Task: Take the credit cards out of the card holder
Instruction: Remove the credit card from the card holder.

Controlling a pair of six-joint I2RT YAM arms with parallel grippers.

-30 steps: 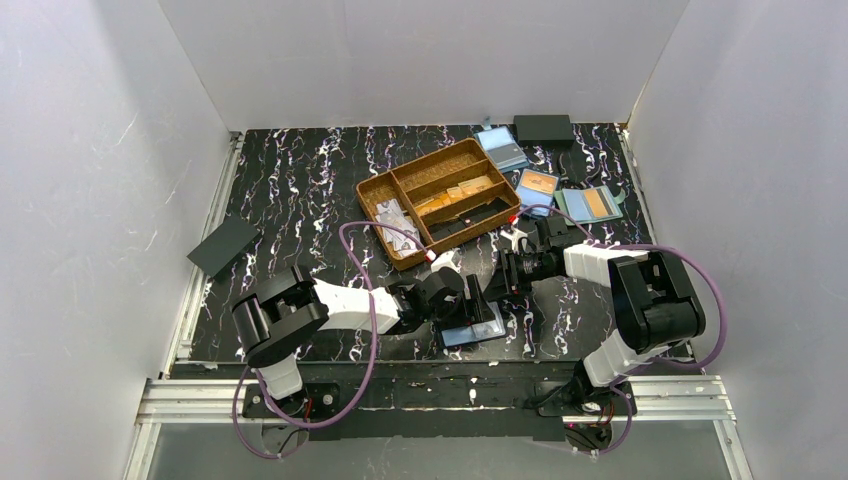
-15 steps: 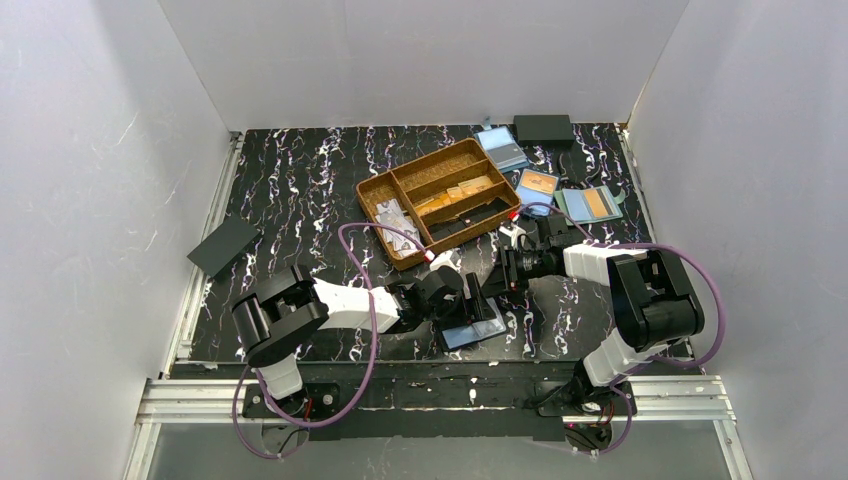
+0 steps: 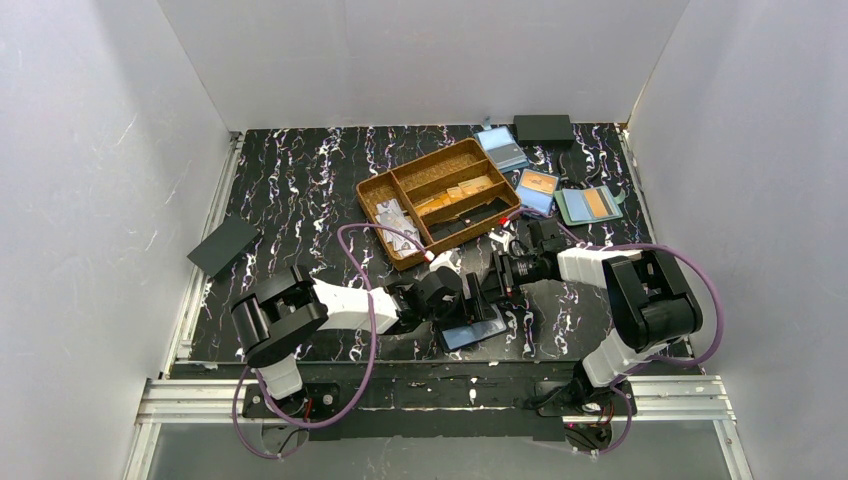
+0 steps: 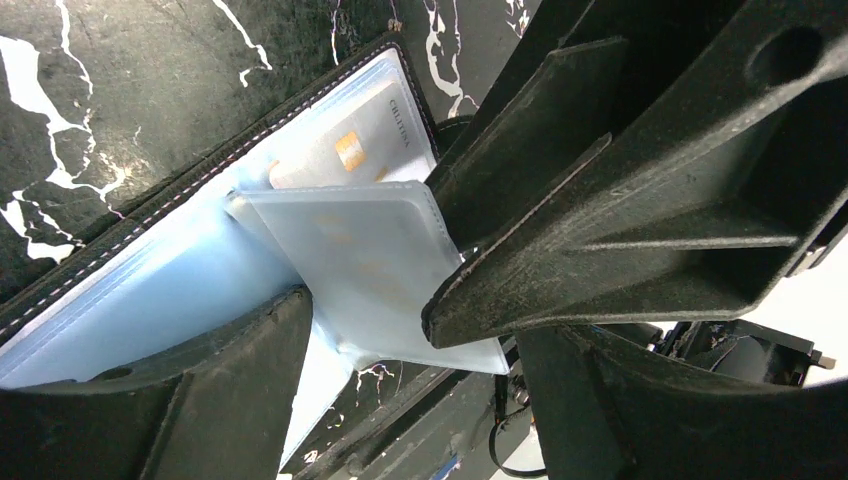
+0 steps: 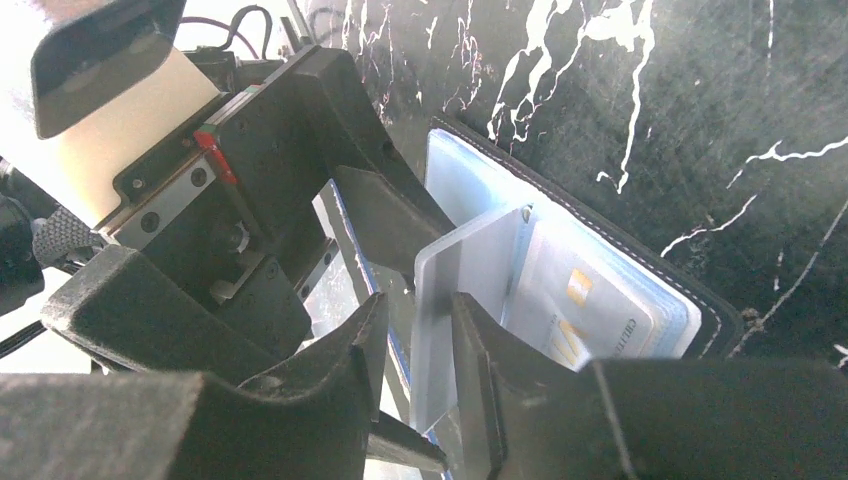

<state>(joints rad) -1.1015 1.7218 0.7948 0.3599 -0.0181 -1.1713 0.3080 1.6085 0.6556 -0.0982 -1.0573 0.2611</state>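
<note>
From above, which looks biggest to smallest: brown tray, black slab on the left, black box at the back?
Brown tray, largest.
Black slab and black box look nearly alike; the box sits farther away, so unranked.

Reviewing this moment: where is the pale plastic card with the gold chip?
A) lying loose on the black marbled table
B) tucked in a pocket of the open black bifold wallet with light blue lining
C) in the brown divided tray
B: both wrist views show the pale plastic card with the gold chip sitting in a pocket of the open black bifold wallet.
</note>
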